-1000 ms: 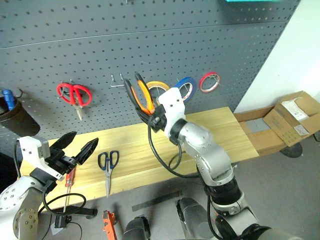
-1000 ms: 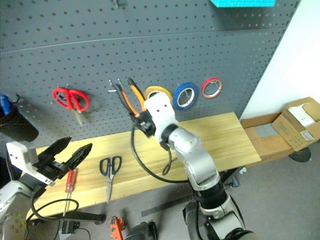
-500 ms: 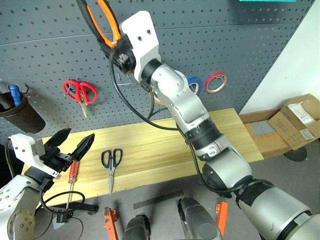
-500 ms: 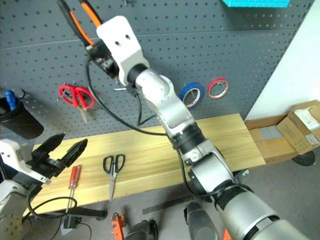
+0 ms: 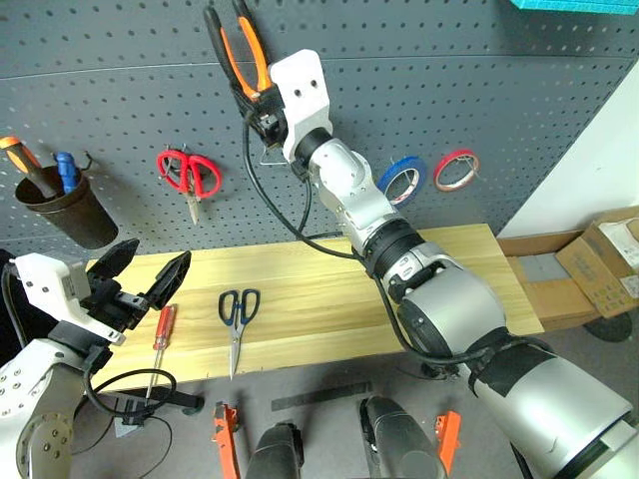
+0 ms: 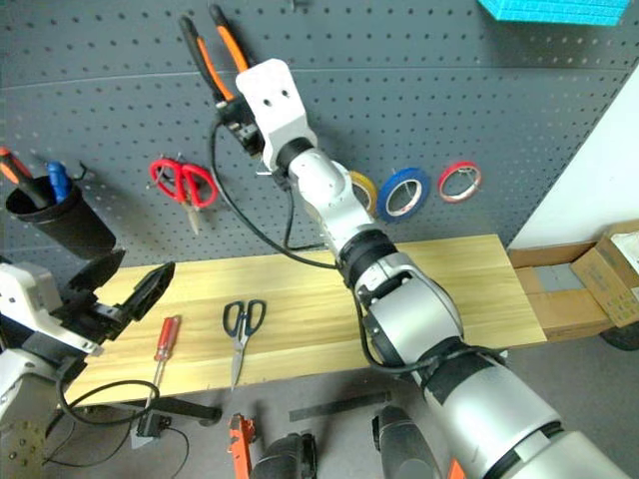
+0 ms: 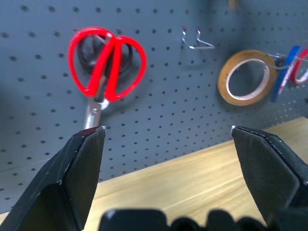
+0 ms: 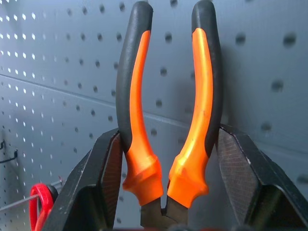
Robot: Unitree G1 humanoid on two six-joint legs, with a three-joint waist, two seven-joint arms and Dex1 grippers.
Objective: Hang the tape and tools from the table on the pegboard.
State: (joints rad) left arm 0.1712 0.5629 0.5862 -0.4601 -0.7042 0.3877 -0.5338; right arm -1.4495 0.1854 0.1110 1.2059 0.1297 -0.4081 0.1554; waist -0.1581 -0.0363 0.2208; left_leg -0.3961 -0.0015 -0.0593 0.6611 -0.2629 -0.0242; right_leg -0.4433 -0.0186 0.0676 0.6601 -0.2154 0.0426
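Your backdrop: white wall (image 5: 599, 140) at right, grey floor (image 5: 569, 339) below, cardboard boxes (image 5: 599, 261) beside it, teal panel (image 6: 559, 8) top right.

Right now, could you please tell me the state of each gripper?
Left gripper: open, holding nothing.
Right gripper: fingers shut on the pliers, handles up, in front of the pegboard.

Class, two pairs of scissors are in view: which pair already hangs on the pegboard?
The red-handled scissors hang on the pegboard; the dark-blue-handled scissors lie on the table.
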